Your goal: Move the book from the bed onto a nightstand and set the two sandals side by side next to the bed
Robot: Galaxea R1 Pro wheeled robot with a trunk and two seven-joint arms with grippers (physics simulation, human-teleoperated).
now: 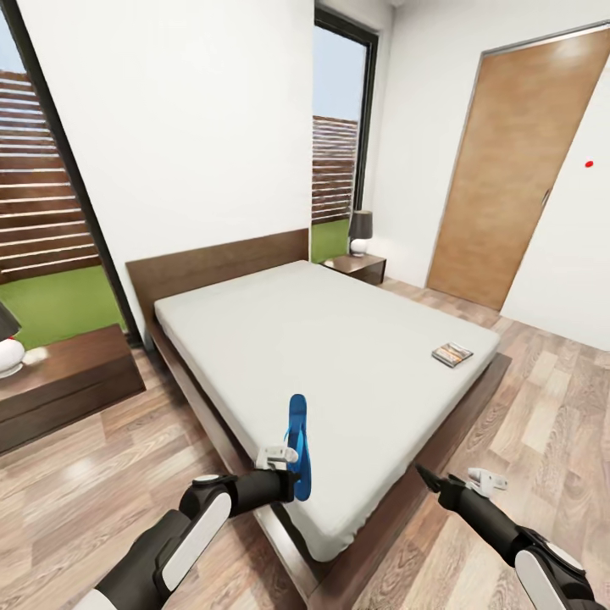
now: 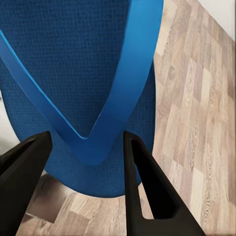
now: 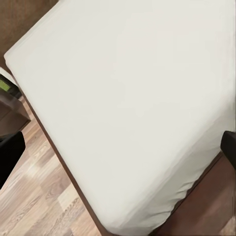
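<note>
one book (image 1: 452, 353) on bed (image 1: 339, 356), wood-plank floor (image 1: 85, 491)

At the lower left of the head view we see our left arm (image 1: 182, 529): glossy black tubular segments with a rounded white shell panel along the forearm and a small white bracket near the wrist. At the lower right, our right arm (image 1: 517, 542) matches it, black with a white panel and a white wrist bracket, ending in a pointed black tip. In the left wrist view, two matte black tapered fingers (image 2: 147, 191) show.
</note>
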